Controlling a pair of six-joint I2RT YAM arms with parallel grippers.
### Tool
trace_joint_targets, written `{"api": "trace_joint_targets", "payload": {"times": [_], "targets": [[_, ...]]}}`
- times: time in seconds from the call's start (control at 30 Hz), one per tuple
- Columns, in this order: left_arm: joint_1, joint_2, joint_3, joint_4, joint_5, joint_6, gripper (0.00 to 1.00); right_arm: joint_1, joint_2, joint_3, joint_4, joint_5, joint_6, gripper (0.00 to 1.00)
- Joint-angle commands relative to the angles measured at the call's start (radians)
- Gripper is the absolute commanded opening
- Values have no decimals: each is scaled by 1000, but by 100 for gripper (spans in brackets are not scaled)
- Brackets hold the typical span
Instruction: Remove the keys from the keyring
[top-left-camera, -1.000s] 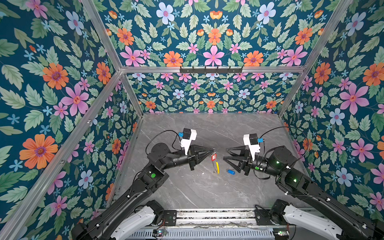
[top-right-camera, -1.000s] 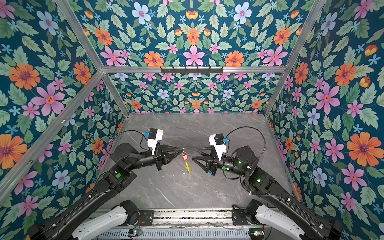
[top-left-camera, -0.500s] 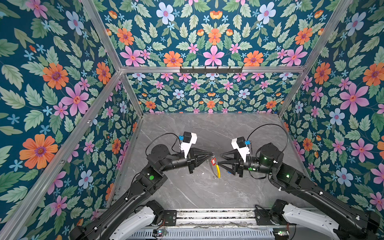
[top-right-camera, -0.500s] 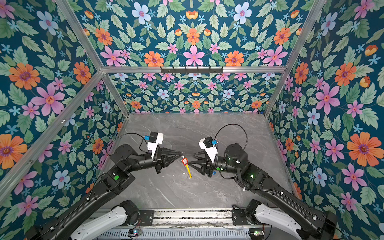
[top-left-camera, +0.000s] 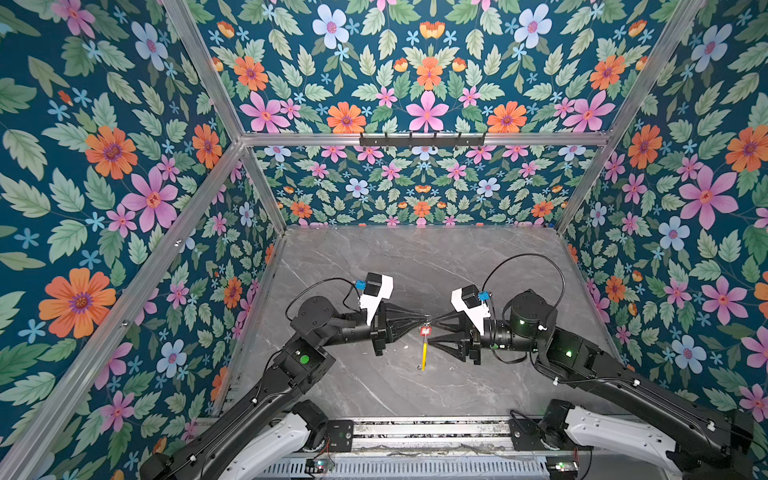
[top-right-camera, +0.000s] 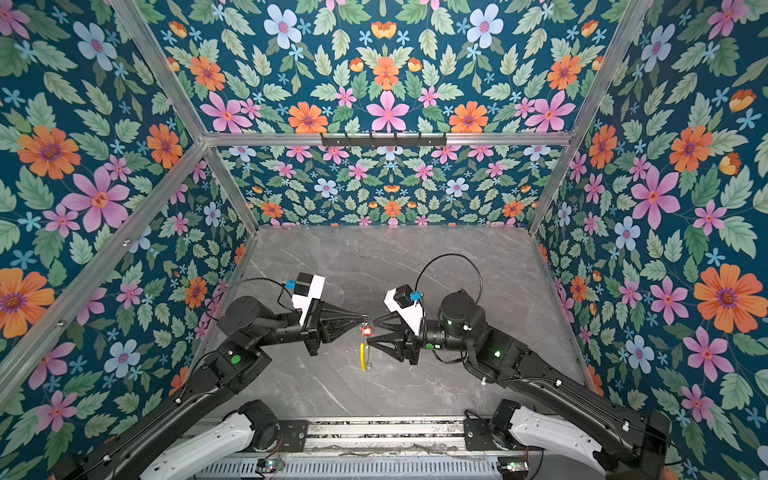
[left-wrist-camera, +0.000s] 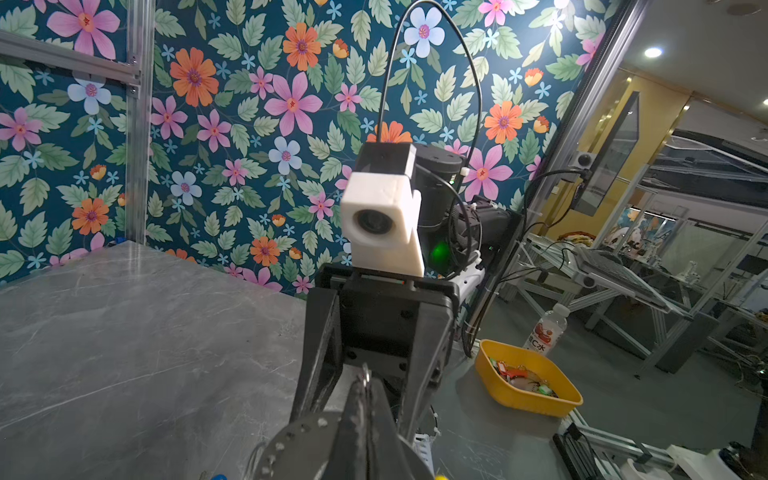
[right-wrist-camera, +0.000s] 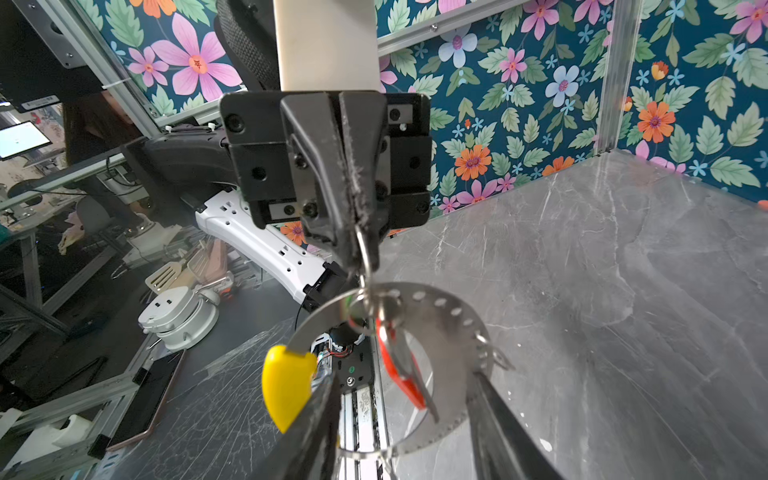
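Observation:
The keyring (right-wrist-camera: 440, 316), a flat grey ring with a yellow arc (top-left-camera: 423, 353) (top-right-camera: 363, 357), hangs edge-on above the table between both arms. My left gripper (top-left-camera: 424, 321) (top-right-camera: 362, 319) (left-wrist-camera: 365, 382) (right-wrist-camera: 358, 249) is shut on a small split ring at the keyring's top. A key with a red tag (top-left-camera: 424, 331) (top-right-camera: 366, 331) (right-wrist-camera: 399, 374) dangles inside the ring. My right gripper (top-left-camera: 432, 332) (top-right-camera: 372, 331) (right-wrist-camera: 405, 374) is closing, still open, with a finger on either side of the ring's rim but not yet pressed on it. A blue speck (left-wrist-camera: 219, 477) shows at the left wrist view's edge; I cannot tell whether it is the blue-tagged key.
Flowered walls close in the grey marble table (top-left-camera: 415, 266) on three sides, with a black hook rail (top-left-camera: 422, 139) on the back wall. Off the table, in the left wrist view, stand a yellow bin (left-wrist-camera: 494, 382) of small items and a bottle (left-wrist-camera: 544, 332).
My right gripper has moved left from the table's right half to the hanging keyring and narrowed around it. The blue-tagged key seen on the table earlier is now covered in both top views.

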Motion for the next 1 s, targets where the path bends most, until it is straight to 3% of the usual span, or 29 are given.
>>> {"api": "trace_joint_targets", "payload": {"times": [0.0,0.53,0.83,0.97], "targets": [[1,-1,-3,71,35,-5,0,6,8,8,30,10,-13,50],[-4,10,-15,100,52,-17,0,15,63,25,75,-24,-15,45],[-4,3,-19,82,18,-8,0,16,51,21,63,-21,-13,35],[-4,1,-15,60,6,5,0,16,43,21,49,-24,-12,22]]}}
